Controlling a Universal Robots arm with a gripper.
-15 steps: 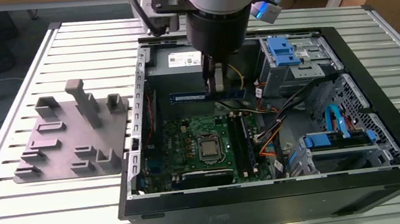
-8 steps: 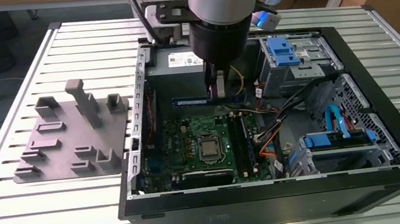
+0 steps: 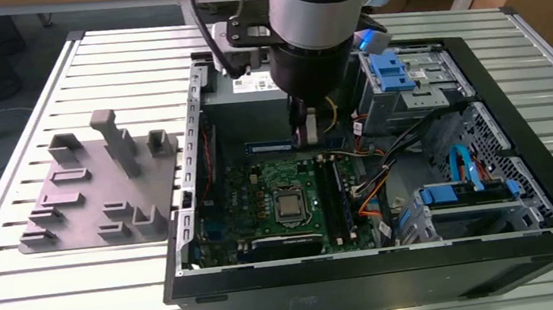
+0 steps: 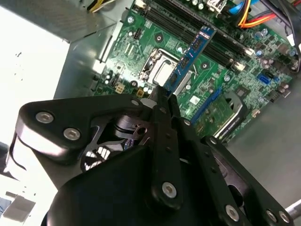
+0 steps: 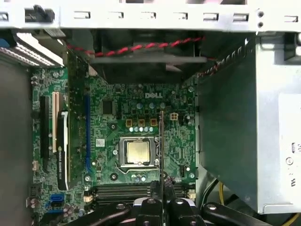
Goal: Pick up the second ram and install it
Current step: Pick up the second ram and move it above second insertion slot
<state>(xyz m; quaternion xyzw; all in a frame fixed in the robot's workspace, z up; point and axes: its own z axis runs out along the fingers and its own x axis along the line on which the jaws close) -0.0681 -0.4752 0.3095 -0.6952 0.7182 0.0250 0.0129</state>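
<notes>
Gripper: your gripper is clenched on the second ram, high above the processor socket; how much of the stick lies hidden behind the fingers you cannot tell
Second ram: it hangs on edge, clear of the board, its free length reaching out above one edge of the socket; in the first wrist view you see it as a single thin line
Grip risk: a thin flat stick in so narrow a bite can swivel if either end brushes anything, and it would then meet the board tilted
Drop risk: if the hold slips here, the stick likely lands on the socket's bare metal top or on the small parts around it
Memory slots: the memory slots lie just beside the socket, and the stick runs across them, not along them; pressed down at this heading it would probably bridge the slot walls and latches, and could bend or chip
Slot choice: several like slots sit side by side, so a small sideways error could put the stick in the wrong one or on the ridge between
Cable bundle: the loose cable bundle lies beyond the slots from the socket and could snag a finger
Grey metal box: the grey metal box stands near the socket; your wide gripper body could strike its wall
Fixture block: the fixture block sits outside the case, well apart from the socket, and is no hazard
</notes>
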